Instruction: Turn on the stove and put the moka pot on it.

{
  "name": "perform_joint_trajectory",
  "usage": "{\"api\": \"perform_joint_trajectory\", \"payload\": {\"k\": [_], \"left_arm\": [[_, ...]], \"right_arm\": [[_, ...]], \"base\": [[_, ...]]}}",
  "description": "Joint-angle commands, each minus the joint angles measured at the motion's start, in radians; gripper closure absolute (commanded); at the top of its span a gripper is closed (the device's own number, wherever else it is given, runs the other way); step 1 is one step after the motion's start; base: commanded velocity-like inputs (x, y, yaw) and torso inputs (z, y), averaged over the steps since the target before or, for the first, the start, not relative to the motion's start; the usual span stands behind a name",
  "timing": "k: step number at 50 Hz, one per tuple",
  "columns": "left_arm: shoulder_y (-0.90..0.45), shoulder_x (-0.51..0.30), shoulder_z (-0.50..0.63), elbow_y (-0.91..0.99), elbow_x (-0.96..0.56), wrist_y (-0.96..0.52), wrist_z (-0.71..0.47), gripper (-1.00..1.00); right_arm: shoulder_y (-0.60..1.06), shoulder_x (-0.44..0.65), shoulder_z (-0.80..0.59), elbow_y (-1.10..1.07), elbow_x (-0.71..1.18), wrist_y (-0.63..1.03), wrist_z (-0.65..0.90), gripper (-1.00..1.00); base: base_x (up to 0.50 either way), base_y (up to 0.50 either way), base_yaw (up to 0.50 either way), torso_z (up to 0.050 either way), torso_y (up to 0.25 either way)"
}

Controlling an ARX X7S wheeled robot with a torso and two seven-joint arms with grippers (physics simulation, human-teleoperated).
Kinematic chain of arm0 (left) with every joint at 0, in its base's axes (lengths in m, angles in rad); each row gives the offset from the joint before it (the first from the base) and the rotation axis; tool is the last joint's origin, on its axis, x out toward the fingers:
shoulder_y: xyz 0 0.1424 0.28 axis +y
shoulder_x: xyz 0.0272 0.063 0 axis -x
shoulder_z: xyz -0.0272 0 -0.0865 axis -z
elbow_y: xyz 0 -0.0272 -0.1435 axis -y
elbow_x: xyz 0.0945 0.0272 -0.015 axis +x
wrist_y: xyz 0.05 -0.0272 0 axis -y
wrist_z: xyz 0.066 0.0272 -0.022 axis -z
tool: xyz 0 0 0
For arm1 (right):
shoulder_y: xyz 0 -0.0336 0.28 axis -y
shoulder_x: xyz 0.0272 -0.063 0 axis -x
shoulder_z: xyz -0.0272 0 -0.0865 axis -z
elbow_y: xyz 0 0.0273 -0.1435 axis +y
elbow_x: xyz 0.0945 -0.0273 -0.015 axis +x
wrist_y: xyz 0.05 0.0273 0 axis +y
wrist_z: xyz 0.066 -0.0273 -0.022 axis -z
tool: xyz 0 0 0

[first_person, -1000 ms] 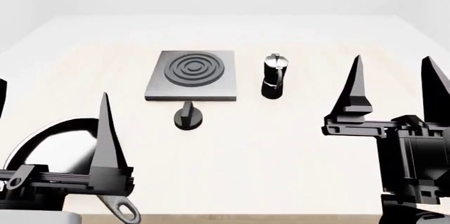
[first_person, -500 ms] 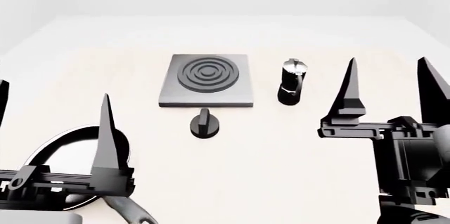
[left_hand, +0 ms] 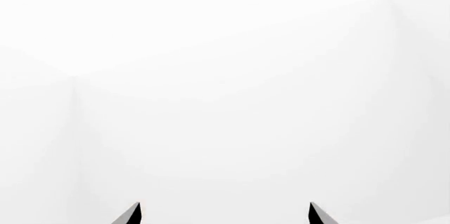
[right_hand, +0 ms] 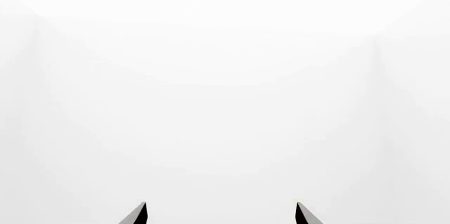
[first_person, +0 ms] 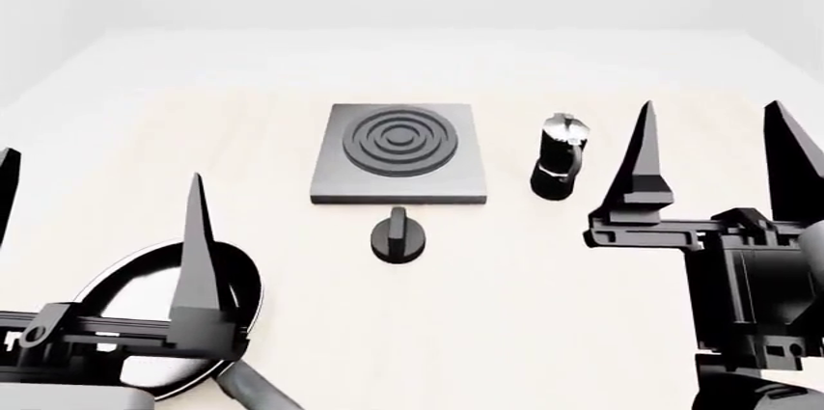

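The stove [first_person: 400,152] is a flat dark-grey square plate with raised concentric rings, lying mid-table in the head view. Its round black knob [first_person: 398,235] sits just in front of it. The moka pot [first_person: 561,156], black with a silver top, stands upright to the right of the stove, apart from it. My left gripper [first_person: 96,188] is open and empty at the near left. My right gripper [first_person: 712,135] is open and empty at the near right, close to the pot's right side in the picture. Both wrist views show only open fingertips [left_hand: 131,214] [right_hand: 138,213] against white.
A black frying pan [first_person: 149,309] with a shiny inside lies at the near left, partly behind my left gripper, its handle pointing towards the near edge. The light table [first_person: 515,314] stretches between the knob and my grippers. White walls stand behind.
The head view has shifted: stove, knob and pot now sit further right and lower in the picture, and more of the pan shows. Both grippers hold the same open pose.
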Motion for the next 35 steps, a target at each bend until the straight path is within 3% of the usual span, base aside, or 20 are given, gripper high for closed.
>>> {"api": "perform_joint_trajectory", "payload": {"k": [1,35], "left_arm": [[-0.003,0.004,0.003,-0.005,-0.001,0.001,0.003,-1.00],[-0.004,0.012,0.015,-0.016,0.003,0.002,0.008,-1.00]], "right_arm": [[-0.016,-0.005,0.002,0.020,0.004,-0.034,-0.002,-1.00],[0.005,0.018,-0.006,0.001,0.020,0.008,0.024,-1.00]], "base": [[0.02,0.00,0.00,0.000,0.000],[0.13,0.00,0.00,0.000,0.000]]}}
